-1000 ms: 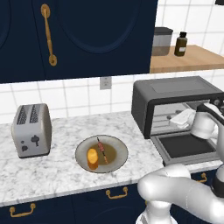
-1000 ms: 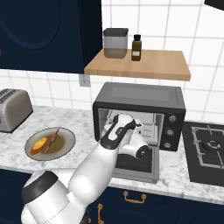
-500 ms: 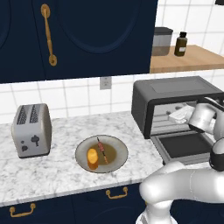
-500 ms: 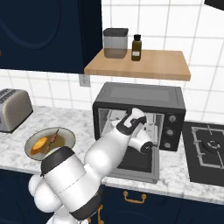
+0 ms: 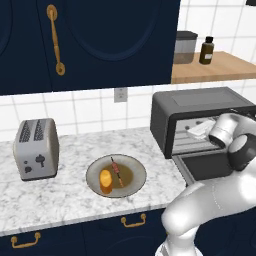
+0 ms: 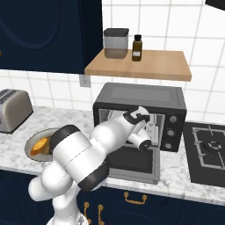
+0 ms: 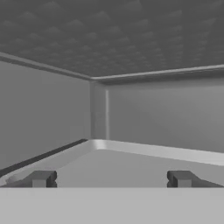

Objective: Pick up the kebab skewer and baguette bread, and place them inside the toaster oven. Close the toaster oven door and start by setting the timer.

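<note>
Gripper inside the open toaster oven, food on the plate

Toaster [image 5: 36,148], silver with 2 slots, stands near the left edge of the marble counter [image 5: 65,192], against the tiled wall. To its right, near the counter's front edge, sits a round plate [image 5: 135,170]. On the plate's left half lies the baguette bread [image 5: 105,181], orange-golden and stubby, with the kebab skewer [image 5: 117,171] just beside it toward the plate's middle, a thin stick with dark chunks. In the right base view the bread [image 6: 40,145] shows at the plate's left part, clear of the arm.

Further right, on the counter, stands the toaster oven [image 5: 200,106], a dark box with knobs on its right side [image 6: 172,129]. The toaster oven door [image 5: 210,166] hangs down flat in front, over the countertop, so the cavity is exposed. The white arm reaches into that cavity, and the gripper [image 7: 111,178] sits inside it: the hand view looks at the grey back corner of the oven's interior, with the textured ceiling above. Its 2 fingertips [image 7: 41,178] stand far apart at the lower edge of that view, jaws spread wide, with nothing between them.

Above the oven, a wooden shelf [image 6: 145,66] carries a grey canister [image 6: 116,43] and a dark bottle [image 6: 137,47], side by side.
</note>
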Tool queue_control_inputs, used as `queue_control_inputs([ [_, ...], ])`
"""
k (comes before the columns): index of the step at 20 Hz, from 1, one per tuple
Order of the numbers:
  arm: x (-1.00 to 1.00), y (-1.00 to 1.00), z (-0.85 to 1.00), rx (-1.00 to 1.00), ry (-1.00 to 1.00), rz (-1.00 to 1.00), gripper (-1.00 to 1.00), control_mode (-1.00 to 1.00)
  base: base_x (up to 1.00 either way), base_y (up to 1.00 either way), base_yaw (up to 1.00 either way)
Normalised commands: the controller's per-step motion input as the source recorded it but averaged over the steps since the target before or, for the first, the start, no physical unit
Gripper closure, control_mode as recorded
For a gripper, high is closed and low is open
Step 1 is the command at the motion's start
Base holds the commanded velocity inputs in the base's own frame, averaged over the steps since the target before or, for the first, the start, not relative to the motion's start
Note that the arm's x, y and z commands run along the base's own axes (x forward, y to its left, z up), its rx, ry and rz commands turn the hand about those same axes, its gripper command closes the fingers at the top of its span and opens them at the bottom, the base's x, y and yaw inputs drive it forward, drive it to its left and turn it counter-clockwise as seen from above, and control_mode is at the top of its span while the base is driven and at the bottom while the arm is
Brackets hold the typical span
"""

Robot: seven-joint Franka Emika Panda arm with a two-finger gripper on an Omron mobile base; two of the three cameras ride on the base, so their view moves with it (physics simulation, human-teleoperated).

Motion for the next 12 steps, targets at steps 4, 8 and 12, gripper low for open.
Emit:
queue_control_inputs([
  [4,0.16,0.00,-0.14,0.00,-0.02,-0.01,-1.00,-1.00,0.00,0.00,0.00],
  [8,0.18,-0.02,-0.07,0.00,-0.02,0.00,-1.00,-1.00,0.00,0.00,0.00],
  [12,-0.11,-0.06,-0.31,0.00,0.00,0.00,-1.00,-1.00,0.00,0.00,0.00],
])
